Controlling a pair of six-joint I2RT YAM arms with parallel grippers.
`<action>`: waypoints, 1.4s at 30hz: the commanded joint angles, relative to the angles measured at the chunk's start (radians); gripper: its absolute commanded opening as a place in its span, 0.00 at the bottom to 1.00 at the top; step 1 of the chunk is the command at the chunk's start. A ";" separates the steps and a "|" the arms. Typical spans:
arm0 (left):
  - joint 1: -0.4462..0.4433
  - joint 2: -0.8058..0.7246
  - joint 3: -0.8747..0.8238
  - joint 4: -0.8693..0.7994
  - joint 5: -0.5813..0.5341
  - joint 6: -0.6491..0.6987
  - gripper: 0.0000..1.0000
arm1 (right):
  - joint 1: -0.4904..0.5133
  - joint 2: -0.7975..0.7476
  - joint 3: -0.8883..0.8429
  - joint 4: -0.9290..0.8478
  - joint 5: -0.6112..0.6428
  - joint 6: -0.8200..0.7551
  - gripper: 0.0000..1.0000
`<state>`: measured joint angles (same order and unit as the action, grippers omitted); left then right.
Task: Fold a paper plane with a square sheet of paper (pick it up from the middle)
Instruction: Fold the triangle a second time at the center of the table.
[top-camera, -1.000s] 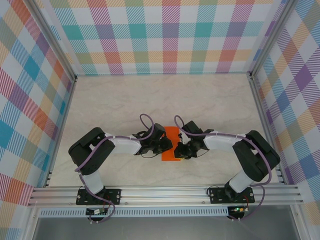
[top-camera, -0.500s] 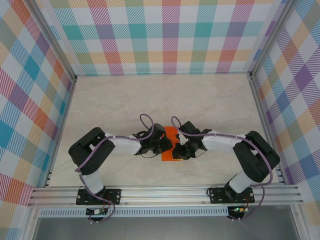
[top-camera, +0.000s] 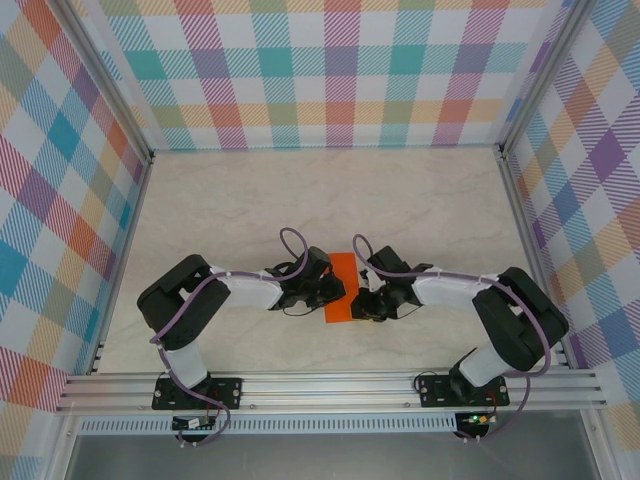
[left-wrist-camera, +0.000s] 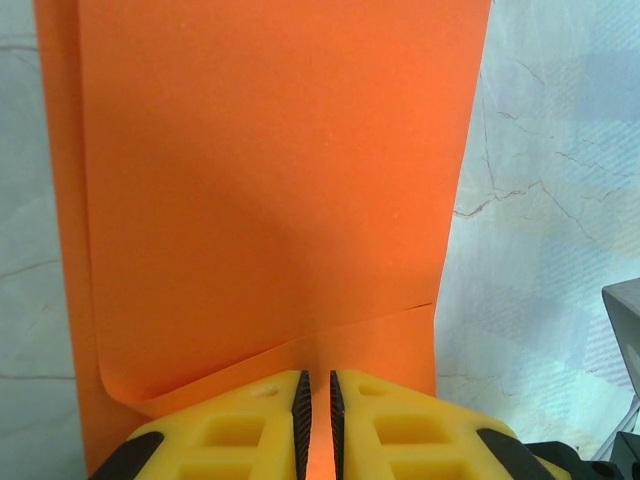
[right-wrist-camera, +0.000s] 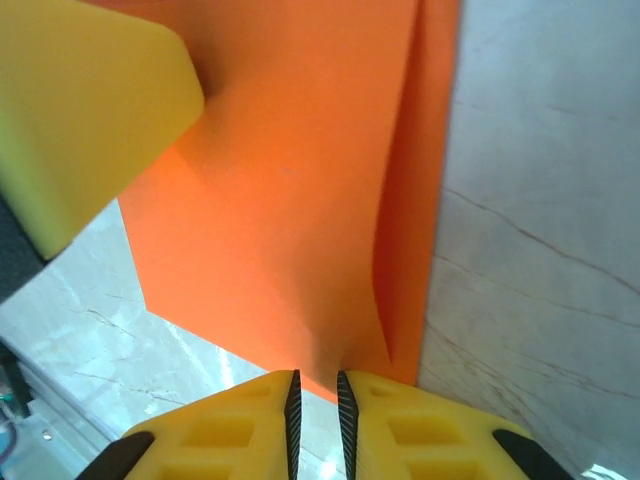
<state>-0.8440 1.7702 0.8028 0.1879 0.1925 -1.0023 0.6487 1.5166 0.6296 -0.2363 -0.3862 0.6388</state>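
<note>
Bright even light, soft shadows across the paper (left-wrist-camera: 270, 200)

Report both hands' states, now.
Left hand: part open at the orange sheet.
Right hand: nearly closed at the sheet's edge; grip cannot be told.

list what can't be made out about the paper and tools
Top view: the orange sheet's side edges, hidden under both wrists.
Left wrist view: sheet's far end, cut off by the top edge.
Right wrist view: whether the right tool grips the sheet; the fingertips hide it.
</note>
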 joint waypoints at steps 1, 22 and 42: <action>-0.012 0.046 -0.018 -0.069 -0.037 0.017 0.17 | -0.044 -0.010 -0.073 0.014 -0.057 0.052 0.21; -0.013 0.061 -0.007 -0.051 -0.026 0.011 0.17 | -0.061 0.066 0.068 0.051 -0.140 0.094 0.18; 0.023 0.016 -0.050 -0.048 -0.109 0.075 0.17 | -0.063 0.135 -0.033 0.074 -0.069 0.122 0.07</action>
<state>-0.8398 1.7782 0.7986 0.2173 0.1867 -0.9688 0.5812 1.6127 0.6357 -0.0975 -0.5095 0.7494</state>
